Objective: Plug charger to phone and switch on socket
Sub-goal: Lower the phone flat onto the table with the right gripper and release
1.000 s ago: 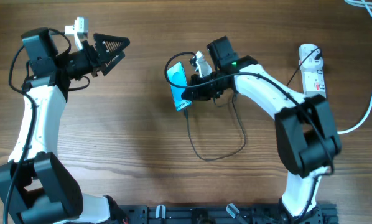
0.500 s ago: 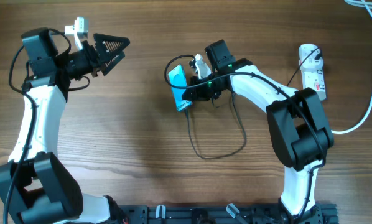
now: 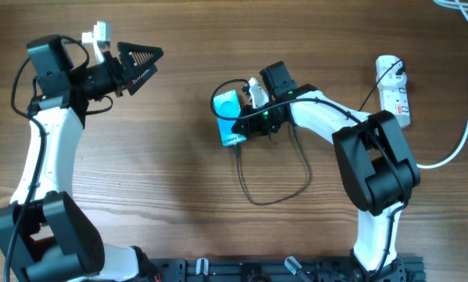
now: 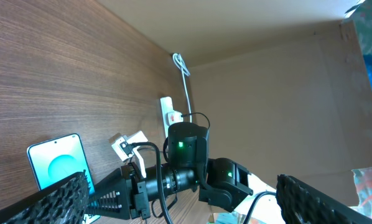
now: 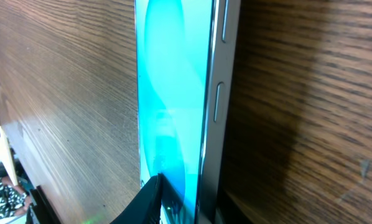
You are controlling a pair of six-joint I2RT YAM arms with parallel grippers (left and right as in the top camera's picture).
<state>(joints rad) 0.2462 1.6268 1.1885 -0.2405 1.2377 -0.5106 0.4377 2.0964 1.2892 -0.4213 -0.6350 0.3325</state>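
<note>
The phone [image 3: 228,116] lies near the table's middle with its cyan screen up, and it also shows in the left wrist view [image 4: 56,163]. My right gripper [image 3: 246,122] is at its right side. In the right wrist view the phone [image 5: 173,93] stands edge-on between the jaws, with one fingertip [image 5: 145,202] against the screen. The charger's thin black cable [image 3: 275,197] loops from the phone's near end toward the socket [image 3: 394,92]; whether its tip is plugged in is hidden. My left gripper [image 3: 144,63] hangs open and empty at the far left.
A thick white cord [image 3: 457,145] runs from the socket along the right edge of the table. The right arm [image 4: 186,155] fills the space between phone and socket. A dark rail [image 3: 281,270] lines the front edge.
The phone has turned from tilted on its edge to lying flatter with more screen showing. My right gripper shifted slightly right and nearer with it. The left arm has not moved.
</note>
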